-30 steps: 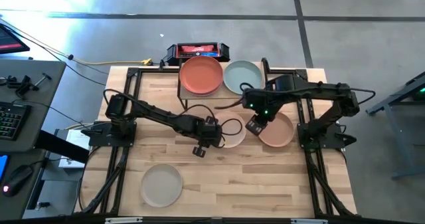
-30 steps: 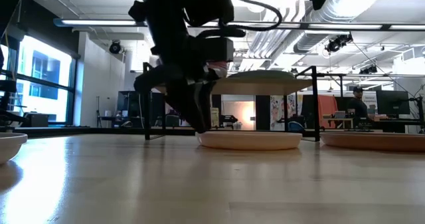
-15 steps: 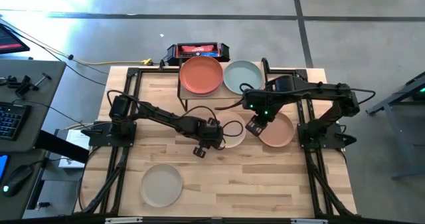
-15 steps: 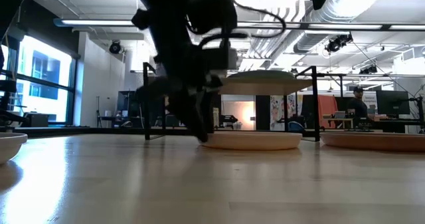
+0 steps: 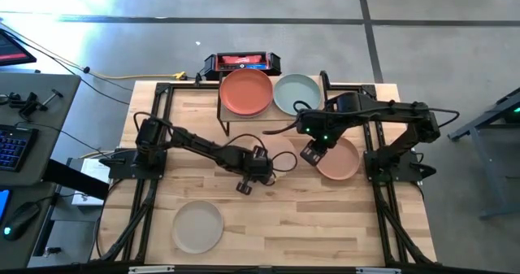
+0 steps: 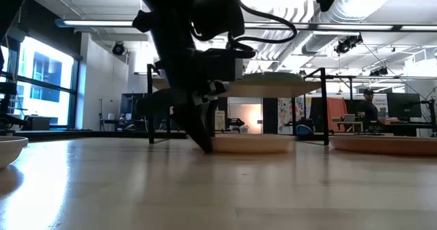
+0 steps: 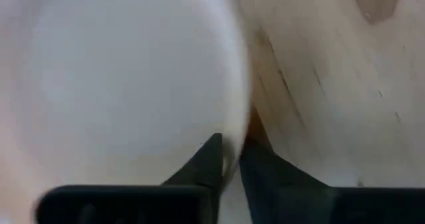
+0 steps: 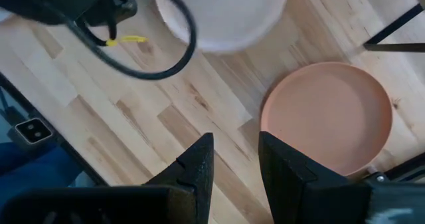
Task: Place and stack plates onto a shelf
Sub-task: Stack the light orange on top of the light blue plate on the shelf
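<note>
The big wooden table (image 5: 268, 217) has three plates lying right on it: a grey plate (image 5: 197, 227) near the front left, a white plate (image 5: 282, 162) in the middle, and a peach plate (image 5: 341, 161) to its right. At the far side stands a small shelf (image 5: 227, 115) with a terracotta plate (image 5: 245, 92) and a pale teal plate (image 5: 296, 93) on top.

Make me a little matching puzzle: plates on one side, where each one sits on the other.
Plates:
1. terracotta plate
2. grey plate
3. peach plate
4. white plate

Places:
A. near table edge, alone
B. on the shelf, beside the teal plate
C. rim between left gripper fingers
D. under right gripper

Pairs: 1-B, 2-A, 3-D, 4-C
</note>
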`<state>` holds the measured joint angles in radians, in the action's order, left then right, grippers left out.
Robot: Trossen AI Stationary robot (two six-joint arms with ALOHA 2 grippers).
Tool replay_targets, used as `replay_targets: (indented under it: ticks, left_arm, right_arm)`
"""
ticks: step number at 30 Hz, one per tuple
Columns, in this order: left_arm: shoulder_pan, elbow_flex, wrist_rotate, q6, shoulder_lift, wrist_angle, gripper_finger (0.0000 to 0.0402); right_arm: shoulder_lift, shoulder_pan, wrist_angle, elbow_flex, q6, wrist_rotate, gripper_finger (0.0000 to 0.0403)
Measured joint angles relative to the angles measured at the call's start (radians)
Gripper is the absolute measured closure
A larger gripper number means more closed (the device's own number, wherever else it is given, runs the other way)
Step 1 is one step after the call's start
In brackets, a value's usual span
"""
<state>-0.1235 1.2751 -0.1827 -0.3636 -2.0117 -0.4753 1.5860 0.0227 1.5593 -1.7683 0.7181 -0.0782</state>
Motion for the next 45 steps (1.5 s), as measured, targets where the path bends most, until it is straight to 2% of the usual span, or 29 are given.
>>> replay_targets:
  ticks: [3, 10, 21, 31, 39, 45]
  left_arm:
    - [-0.021, 0.0, -0.022, 0.018, -0.001, -0.001, 0.0394]
    - [-0.087, -0.005, -0.073, 0.022, 0.048, -0.034, 0.0398]
    - [-0.179, -0.004, -0.233, 0.089, 0.189, -0.107, 0.04]
    - [-0.256, -0.003, -0.376, 0.029, 0.302, -0.115, 0.0401]
    - [-0.264, -0.003, -0.405, -0.083, 0.325, -0.112, 0.0401]
    - [-0.255, -0.003, -0.405, -0.103, 0.325, -0.112, 0.0401]
  right_arm:
    - [0.0, 0.0, 0.0, 0.0, 0.001, 0.003, 0.0305]
    - [0.0, -0.016, 0.0, 0.0, 0.038, 0.045, 0.0305]
    - [0.0, -0.078, -0.104, 0.0, 0.072, 0.051, 0.0305]
    - [0.004, -0.15, -0.194, 0.0, 0.086, 0.097, 0.0305]
    - [0.036, -0.181, -0.26, 0.0, 0.086, 0.104, 0.0305]
    - [0.076, -0.18, -0.279, 0.0, 0.068, 0.092, 0.0305]
